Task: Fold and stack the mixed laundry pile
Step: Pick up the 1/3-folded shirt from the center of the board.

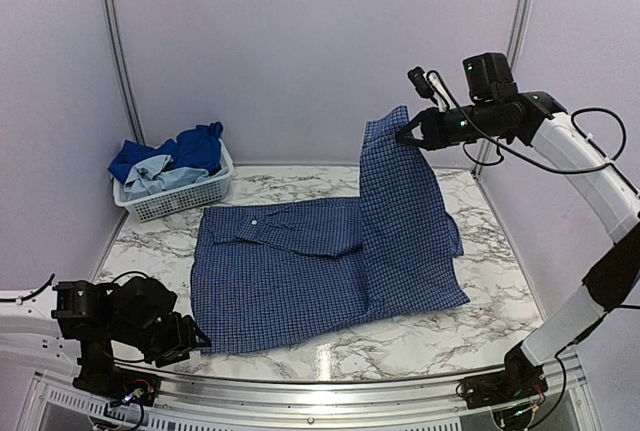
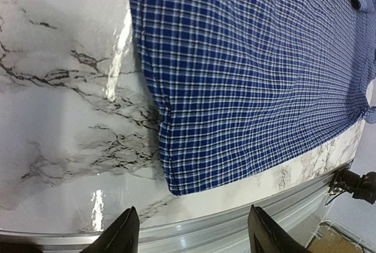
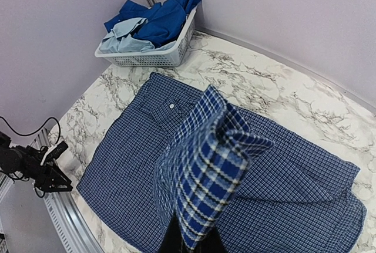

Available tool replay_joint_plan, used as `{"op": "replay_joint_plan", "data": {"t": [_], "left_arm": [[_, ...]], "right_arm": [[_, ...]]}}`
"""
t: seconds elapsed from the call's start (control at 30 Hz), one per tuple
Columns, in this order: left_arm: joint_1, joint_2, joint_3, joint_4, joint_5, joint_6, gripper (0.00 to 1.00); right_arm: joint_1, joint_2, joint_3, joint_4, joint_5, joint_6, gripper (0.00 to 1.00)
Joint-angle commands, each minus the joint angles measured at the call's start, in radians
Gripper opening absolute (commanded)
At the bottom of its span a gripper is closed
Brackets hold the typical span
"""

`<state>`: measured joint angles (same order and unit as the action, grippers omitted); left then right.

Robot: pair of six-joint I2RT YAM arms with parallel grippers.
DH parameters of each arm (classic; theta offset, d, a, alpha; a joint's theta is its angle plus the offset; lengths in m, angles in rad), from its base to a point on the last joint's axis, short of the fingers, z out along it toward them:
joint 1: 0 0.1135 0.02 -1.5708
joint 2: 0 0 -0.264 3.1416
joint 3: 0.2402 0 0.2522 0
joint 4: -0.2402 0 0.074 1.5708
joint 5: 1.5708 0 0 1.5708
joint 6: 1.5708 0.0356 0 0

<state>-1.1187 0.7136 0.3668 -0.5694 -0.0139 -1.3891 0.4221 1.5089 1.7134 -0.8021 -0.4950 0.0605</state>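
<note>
Pale lilac walls close in a marble-patterned table (image 1: pixel 490 336), and on it the navy checked shirt (image 1: pixel 290 281) takes up most of the middle. Most of the shirt lies flat and spread out. Its right-hand part is pulled up off the surface into a steep sheet that rises toward the far right corner. A narrow strip with a white button lies across the upper part; whether it is a sleeve or a cuff is hard to tell.

The right gripper (image 1: pixel 408 135) is pinched tight on the top edge of that raised part, high above the table, and the right wrist view shows cloth bunched between its fingers. The left gripper (image 2: pixel 194 235) hangs low over the near left corner of the table, jaws well apart and holding nothing. The shirt's near corner lies just ahead of it, not touched.

At the far left stands a white basket (image 1: pixel 185 206) against the wall, with the royal blue clothes (image 1: pixel 195 146) and the pale blue T-shirt (image 1: pixel 155 179) heaped inside it.

By my reading the job is at an early stage. One garment is out and partway into a fold, with a side lifted ready to go over. No folded pile shows anywhere. The rest of the laundry has yet to come out, be folded and be stacked.
</note>
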Motion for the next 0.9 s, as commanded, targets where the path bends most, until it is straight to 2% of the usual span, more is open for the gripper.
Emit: {"op": "replay_joint_plan", "data": {"t": [0.0,0.13,0.27,0.6,0.77,0.87], "left_arm": [[-0.006,0.028,-0.034,0.089,0.056,-0.118,0.65],[-0.007,0.104,-0.037,0.151,0.065,-0.123,0.62],[-0.006,0.151,-0.037,0.177,0.050,-0.127,0.51],[0.000,0.067,-0.015,0.176,-0.071,-0.141,0.01],[0.038,0.037,0.022,0.142,-0.100,-0.124,0.00],[0.117,0.019,0.069,0.110,-0.091,-0.078,0.00]], "right_arm": [[-0.004,-0.003,0.011,0.015,-0.014,0.015,0.00],[-0.005,-0.002,0.012,0.012,-0.016,0.013,0.00],[-0.005,-0.005,0.015,0.004,-0.015,0.012,0.00],[-0.005,-0.003,0.074,-0.006,-0.017,0.009,0.00],[-0.014,0.019,0.152,-0.011,0.004,0.001,0.00],[-0.021,0.031,0.194,-0.007,0.019,-0.006,0.00]]}}
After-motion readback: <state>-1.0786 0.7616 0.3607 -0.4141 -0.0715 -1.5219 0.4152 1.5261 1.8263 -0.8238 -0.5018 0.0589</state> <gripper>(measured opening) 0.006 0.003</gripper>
